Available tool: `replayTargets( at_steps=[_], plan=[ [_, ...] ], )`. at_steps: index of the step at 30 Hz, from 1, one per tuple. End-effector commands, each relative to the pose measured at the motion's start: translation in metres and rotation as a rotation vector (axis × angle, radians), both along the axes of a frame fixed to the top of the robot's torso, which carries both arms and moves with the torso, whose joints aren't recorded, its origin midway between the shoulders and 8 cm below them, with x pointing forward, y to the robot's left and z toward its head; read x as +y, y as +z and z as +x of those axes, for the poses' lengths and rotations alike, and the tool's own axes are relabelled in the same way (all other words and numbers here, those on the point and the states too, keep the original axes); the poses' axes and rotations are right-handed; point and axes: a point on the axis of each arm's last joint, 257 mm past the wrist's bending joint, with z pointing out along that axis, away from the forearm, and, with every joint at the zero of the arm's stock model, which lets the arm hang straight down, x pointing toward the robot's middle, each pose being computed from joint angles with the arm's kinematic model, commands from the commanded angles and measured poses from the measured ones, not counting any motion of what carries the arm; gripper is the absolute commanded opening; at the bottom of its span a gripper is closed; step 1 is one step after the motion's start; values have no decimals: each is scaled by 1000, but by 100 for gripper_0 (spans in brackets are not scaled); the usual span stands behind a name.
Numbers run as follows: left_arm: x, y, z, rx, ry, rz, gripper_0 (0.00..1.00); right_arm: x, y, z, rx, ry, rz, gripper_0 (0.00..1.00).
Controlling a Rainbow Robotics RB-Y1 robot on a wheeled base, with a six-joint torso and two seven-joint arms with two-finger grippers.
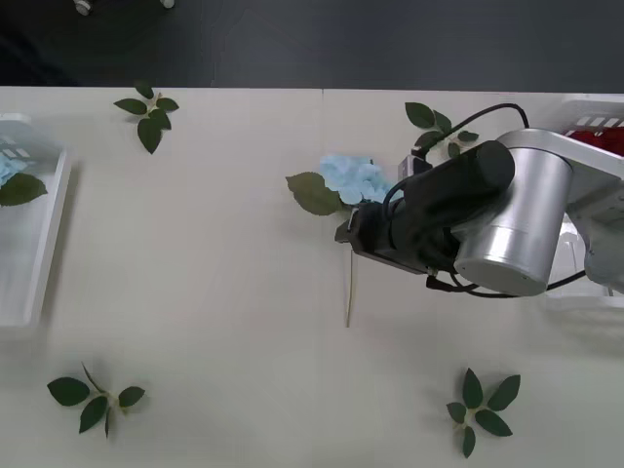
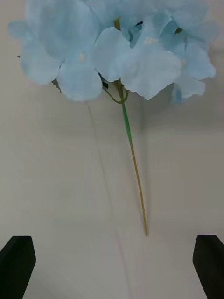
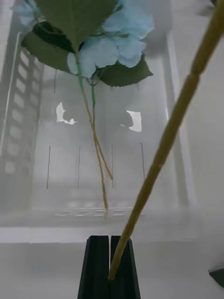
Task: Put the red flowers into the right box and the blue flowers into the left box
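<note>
Blue flowers split between two places. Far left of the tabletop (image 1: 214,292): the left box (image 1: 44,263) sits at the edge, blue blooms and a broad leaf lying inside it (image 1: 12,175). In the left wrist view the left hand (image 3: 111,261) has its black fingers (image 3: 98,266) pressed together on a long tan stem (image 3: 177,121), held over that box (image 3: 116,187), where blue blooms with leaves (image 3: 107,46) already rest on the ribbed bottom.

Centre: one blue flower (image 1: 353,177) lies on the tabletop, stem (image 1: 349,292) trailing toward the robot. The right hand (image 1: 363,232) hovers just above it; in the right wrist view its fingers (image 2: 16,266) stand wide apart, the stem (image 2: 133,163) between them but farther out, nothing gripped.

Far right: the right box (image 1: 590,107), partly behind the arm, shows something red inside (image 1: 604,138).

Step in hand, as I judge it: left hand is at the drop over the left box; right hand is lining up a pick of the centre blue flower. Next move calls for lowering and closing on the thin stem, then a long carry leftward.

Room: the middle tabletop is bare along that carry path. Loose leaf sprigs sit at far left (image 1: 148,109), near left (image 1: 93,398), near right (image 1: 483,409) and behind the bloom (image 1: 439,127), all off the line.
</note>
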Motion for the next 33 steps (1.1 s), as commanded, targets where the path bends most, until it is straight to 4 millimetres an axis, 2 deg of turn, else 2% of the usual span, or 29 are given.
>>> replayTargets(
  at_steps=[1, 8, 9, 13, 20, 26, 30, 31, 32, 33],
  plan=[
    [17, 22, 15, -7, 81, 12, 0, 7, -5, 9, -22, 6, -15, 100],
    [34, 18, 43, 17, 187, 20, 0, -2, -38, 23, -28, -26, -89, 100],
    [37, 14, 50, 25, 203, 17, 0, -6, -45, 25, -25, -32, -105, 100],
    [47, 3, 68, 39, 240, -1, 0, -10, -53, 30, -22, -42, -112, 100],
    [52, -26, 98, 91, 272, -29, 1, -21, -68, 37, -27, -44, -162, 100],
    [41, -58, 100, 145, 260, -62, 1, -28, -79, 43, -37, 53, -225, 100],
    [30, -67, 99, 158, 238, -83, 1, -28, -83, 45, -50, 133, -257, 100],
    [29, -68, 98, 159, 237, -85, 2, -27, -83, 45, -50, 143, -258, 100],
    [27, -68, 99, 158, 232, -92, 9, -25, -83, 44, -50, 165, -257, 100],
    [26, -69, 98, 157, 231, -98, 24, -22, -82, 43, -47, 171, -245, 100]
  ],
)
